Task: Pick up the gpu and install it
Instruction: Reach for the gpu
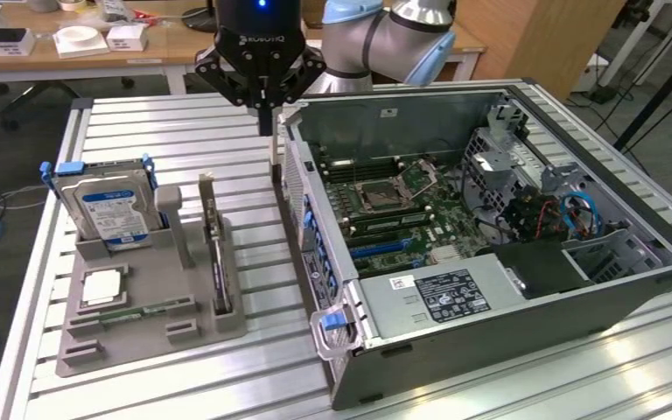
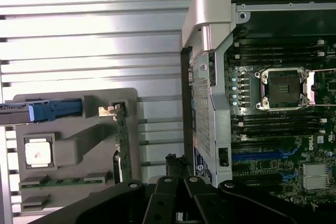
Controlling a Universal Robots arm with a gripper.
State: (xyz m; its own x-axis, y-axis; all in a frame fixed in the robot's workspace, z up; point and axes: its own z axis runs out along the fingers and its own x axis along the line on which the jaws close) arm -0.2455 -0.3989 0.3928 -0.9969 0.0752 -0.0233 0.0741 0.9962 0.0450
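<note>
Closed on nothing, the black two-finger gripper (image 1: 266, 122) hangs with its fingertips pressed together and pointing down. It sits above the silver slatted aluminium table (image 1: 137, 122), over the gap between the grey moulded plastic holder (image 1: 185, 328) and the open grey metal computer case (image 1: 523, 289). It touches neither of them.

The gpu (image 1: 213, 236), a thin flat card with a green circuit board and a metal end bracket, stands upright on its long edge in a slot of the holder, on the side nearest the case. It lies below the gripper and nearer the camera in the exterior view, apart from the fingertips. In the wrist view the card appears edge-on (image 2: 122, 140), with its bracket tab at the end by the holder's corner.

To the exterior view's left of the gpu, a silver hard drive with a blue label (image 1: 108, 210) stands upright in a blue-handled caddy in the same holder. In front of it a square silver processor chip (image 1: 102, 287) lies flat in a recess. A narrow green memory stick (image 1: 143, 311) stands on its long edge just beside the chip.

The computer case lies on its side with its cover off, showing the green motherboard (image 1: 388, 232) and its square metal processor socket (image 1: 383, 194).
</note>
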